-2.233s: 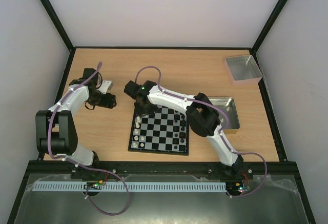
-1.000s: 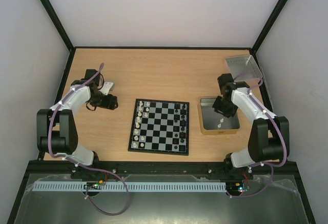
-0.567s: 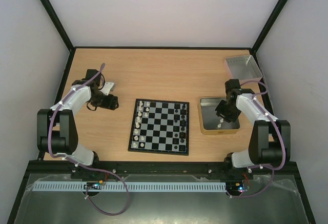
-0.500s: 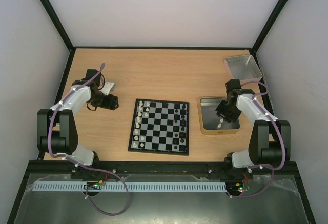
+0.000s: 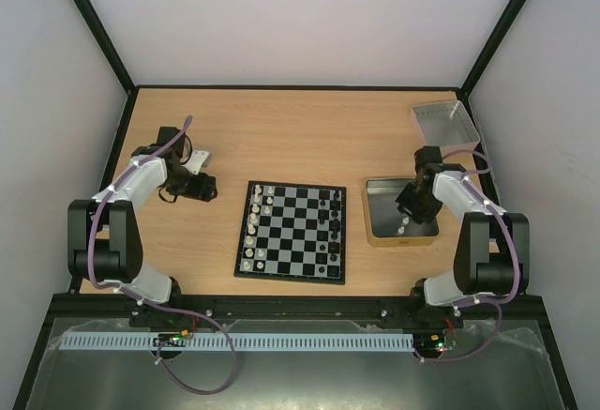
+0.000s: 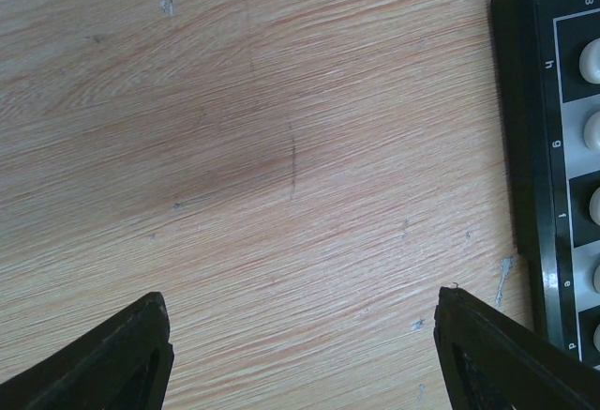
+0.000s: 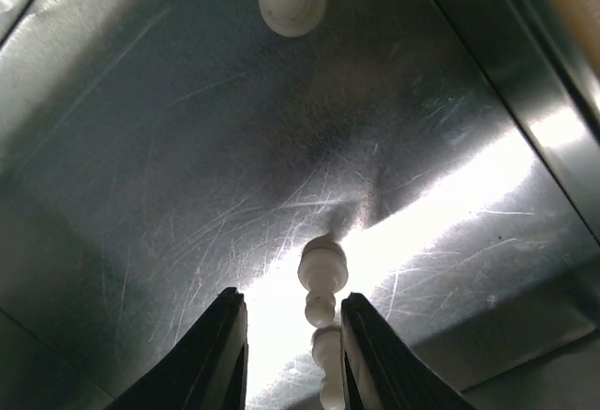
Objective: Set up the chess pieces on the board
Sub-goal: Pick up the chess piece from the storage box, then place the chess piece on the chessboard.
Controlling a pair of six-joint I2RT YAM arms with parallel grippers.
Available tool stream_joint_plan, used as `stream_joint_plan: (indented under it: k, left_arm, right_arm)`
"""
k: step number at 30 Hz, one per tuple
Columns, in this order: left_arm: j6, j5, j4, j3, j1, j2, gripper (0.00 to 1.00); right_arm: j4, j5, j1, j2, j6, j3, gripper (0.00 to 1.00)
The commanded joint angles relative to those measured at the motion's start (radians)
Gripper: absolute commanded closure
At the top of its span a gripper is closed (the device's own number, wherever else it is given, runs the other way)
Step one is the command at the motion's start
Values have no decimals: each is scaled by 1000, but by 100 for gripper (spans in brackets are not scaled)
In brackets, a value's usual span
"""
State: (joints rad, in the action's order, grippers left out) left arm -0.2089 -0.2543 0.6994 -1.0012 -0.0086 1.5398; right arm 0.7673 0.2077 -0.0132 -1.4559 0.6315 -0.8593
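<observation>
Metal tin (image 7: 141, 147) under downturned right gripper (image 7: 291, 302)

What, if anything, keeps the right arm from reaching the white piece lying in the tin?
Likely nothing; it looks reachable. The right gripper hangs low in the tin, jaws parted either side of the white piece. A second piece right beside it might get caught too.

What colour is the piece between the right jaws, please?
The piece is white; right wrist view.
</observation>
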Motion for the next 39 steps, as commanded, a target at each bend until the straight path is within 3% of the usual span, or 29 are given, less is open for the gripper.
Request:
stream_joint_plan:
  k: [1,29,33,39]
  left_arm:
    - [-1,1,23,1,-5,-13,23]
    - [-5,4,25,5,-5,-16,23]
    - [-3,5,22,4,-5,-11,23]
    - [-1,10,19,3,-4,-6,23]
  right_arm:
    - [-24,-13,-7,-27,-7,19,74]
    - [-9,-59,11,3,-27,-11,98]
    - [61,-117,151,45,-2,-107,98]
    - [166,-190,489,36,107,-268,98]
